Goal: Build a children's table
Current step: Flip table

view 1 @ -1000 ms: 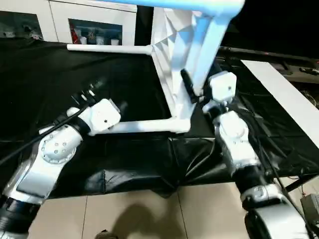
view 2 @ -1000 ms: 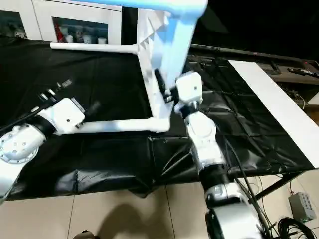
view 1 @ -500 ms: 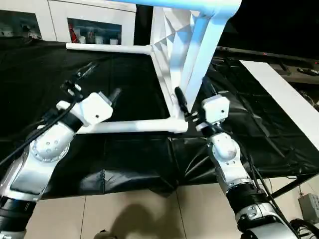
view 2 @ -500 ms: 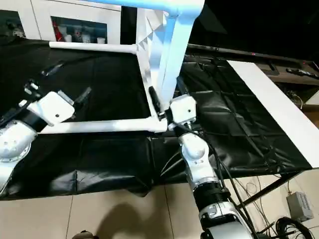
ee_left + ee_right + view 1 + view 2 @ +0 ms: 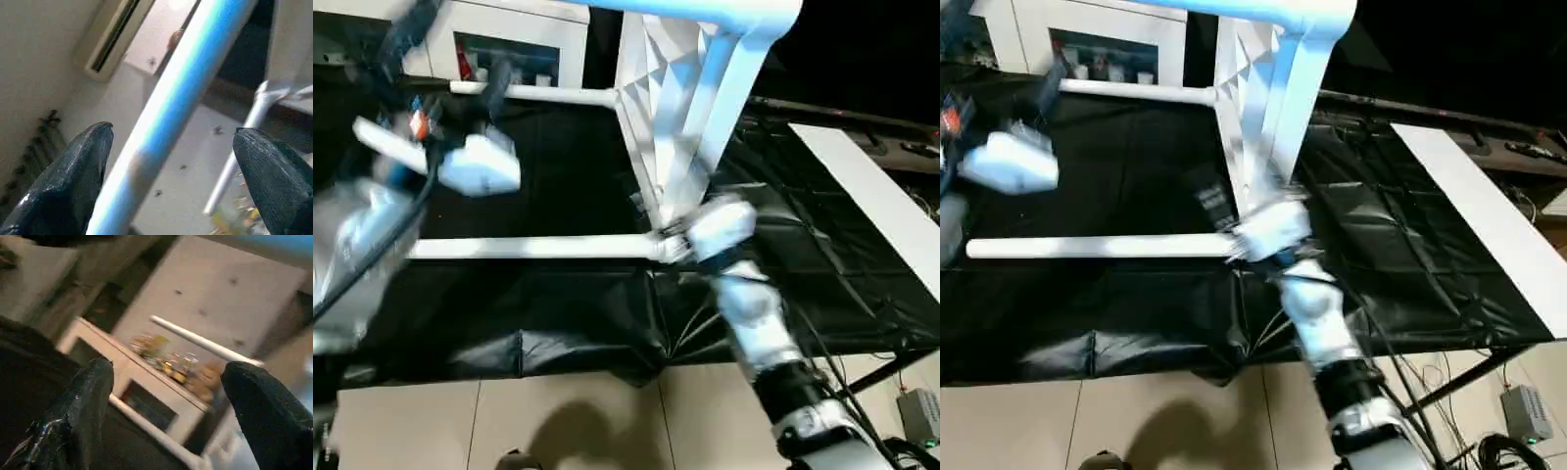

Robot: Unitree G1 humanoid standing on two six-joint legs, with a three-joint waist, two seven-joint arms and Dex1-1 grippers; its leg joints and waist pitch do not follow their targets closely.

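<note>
The children's table lies on its side on black cloth, its ribbed tabletop (image 5: 651, 108) standing on edge. One white leg (image 5: 533, 247) runs left along the cloth from a corner socket (image 5: 658, 245). A second leg (image 5: 543, 94) lies farther back, and a blue-lit upper leg runs left, high above the cloth. My left arm (image 5: 475, 166) is raised at the upper left. The left gripper (image 5: 173, 132) is open, and a blue-lit leg (image 5: 181, 98) passes beyond its fingertips. My right arm (image 5: 720, 225) sits at the near socket; the right gripper (image 5: 166, 366) is open and holds nothing.
A white glass-door cabinet (image 5: 509, 54) stands behind the bench. A long white board (image 5: 876, 201) lies on the cloth at the right. The bench's front edge drops to a tiled floor (image 5: 587, 421), with cables at the lower right.
My left arm has swung up and to the left, away from the near leg. My right gripper has moved over to the corner socket.
</note>
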